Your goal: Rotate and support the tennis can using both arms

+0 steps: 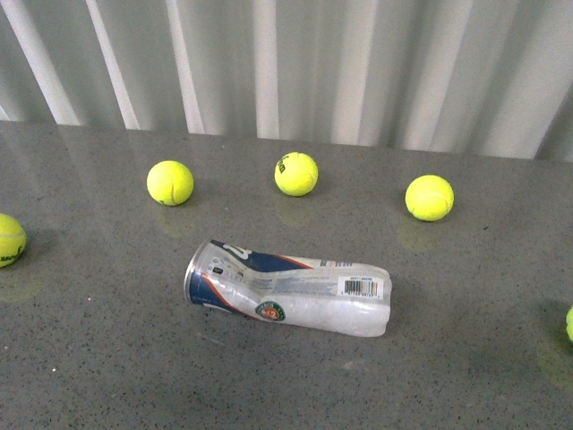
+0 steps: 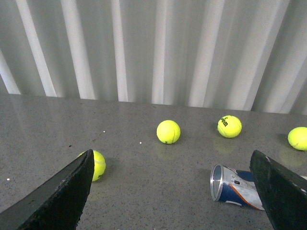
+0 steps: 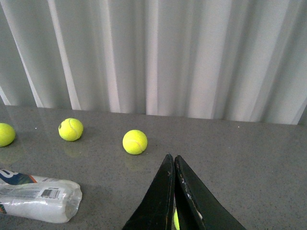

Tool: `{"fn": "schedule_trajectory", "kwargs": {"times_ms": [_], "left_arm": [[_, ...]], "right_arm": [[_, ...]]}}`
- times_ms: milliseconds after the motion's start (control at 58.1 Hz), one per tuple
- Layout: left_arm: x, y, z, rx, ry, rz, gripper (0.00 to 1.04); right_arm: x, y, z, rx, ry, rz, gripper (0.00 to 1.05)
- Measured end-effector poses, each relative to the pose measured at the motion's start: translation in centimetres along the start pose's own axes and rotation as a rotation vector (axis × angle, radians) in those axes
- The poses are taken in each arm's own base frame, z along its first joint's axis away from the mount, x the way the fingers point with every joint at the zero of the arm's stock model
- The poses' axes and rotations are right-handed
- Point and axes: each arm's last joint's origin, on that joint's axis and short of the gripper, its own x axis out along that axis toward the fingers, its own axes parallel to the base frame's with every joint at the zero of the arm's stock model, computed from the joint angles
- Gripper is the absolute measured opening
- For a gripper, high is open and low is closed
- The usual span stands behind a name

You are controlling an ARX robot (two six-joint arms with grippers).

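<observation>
Tennis can [image 1: 286, 288]: lying on its side on the grey table [image 1: 89, 376], apart from everything else on it.
Can's ends: the metal rim [image 1: 192, 273] points to the robot's left and a little away from the front camera. The clear end [image 1: 380, 305] points to the robot's right and looks crumpled.
Can's label: navy with an orange stripe. The round emblem [image 1: 270, 311] is on the near side and the barcode [image 1: 360, 286] faces up, close to the clear end.
Left gripper [image 2: 171, 155]: fingers [image 2: 62, 196] spread wide with nothing between them. It is well short of the can, which is partly hidden behind one finger in the left wrist view.
Right gripper [image 3: 172, 158]: fingers [image 3: 156, 201] pressed together to a narrow point, gripping nothing at the tips. It is off the can's clear end and not touching it. A yellow-green sliver shows between the fingers lower down; I cannot tell what it is.
Row of balls: three lie beyond the can, well apart from it: first ball [image 1: 170, 182], middle ball [image 1: 296, 174], third ball [image 1: 429, 197].
Side balls: rim-side ball [image 1: 9, 240] lies out past the rim end, and clear-side ball [image 1: 570, 324] lies out past the clear end, cut by the frame.
Backdrop: a white ribbed wall [image 1: 269, 63] stands beyond the row of balls.
</observation>
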Motion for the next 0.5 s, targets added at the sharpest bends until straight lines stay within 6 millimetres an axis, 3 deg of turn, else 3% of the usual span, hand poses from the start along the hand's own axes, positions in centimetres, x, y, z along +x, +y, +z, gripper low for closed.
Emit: {"fn": "schedule_trajectory", "kwargs": {"times_ms": [362, 500], "left_arm": [[0.00, 0.00, 0.00, 0.000, 0.000, 0.000, 0.98], [0.00, 0.00, 0.00, 0.000, 0.000, 0.000, 0.98]], "right_arm": [[0.02, 0.01, -0.76, 0.000, 0.005, 0.001, 0.03], [0.02, 0.01, -0.76, 0.000, 0.005, 0.001, 0.24]]}}
